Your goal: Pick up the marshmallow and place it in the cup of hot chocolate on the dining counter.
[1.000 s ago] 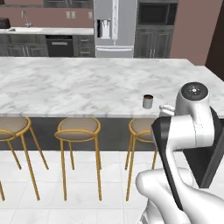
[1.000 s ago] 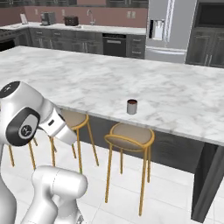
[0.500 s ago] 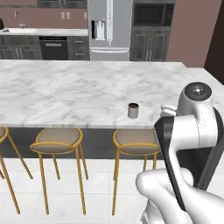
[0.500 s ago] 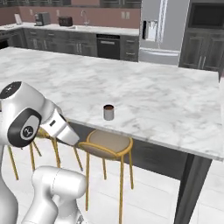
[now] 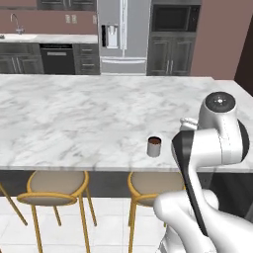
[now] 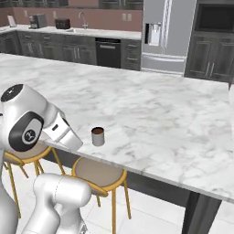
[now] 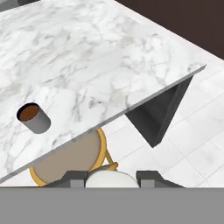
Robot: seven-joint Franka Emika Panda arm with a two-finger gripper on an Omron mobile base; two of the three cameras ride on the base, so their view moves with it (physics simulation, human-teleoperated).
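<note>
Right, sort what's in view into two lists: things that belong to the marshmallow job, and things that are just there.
Part of the job:
- marshmallow, white, between the gripper tips
- cup of hot chocolate, near the counter edge
- dining counter, marble top

Just there:
- stools under the counter
- fridge
- dishwasher
- sink tap

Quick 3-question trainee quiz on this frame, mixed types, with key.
1. True or false: the cup stands near the counter edge, above a stool.
2. What sits between the gripper fingers? A) the marshmallow B) a spoon C) nothing
3. Fill in: the liquid in the cup is dark ____.

Key: 1 true. 2 A; in the hand view a white round shape sits between the fingertips, so the marshmallow looks held. 3 brown.
</note>
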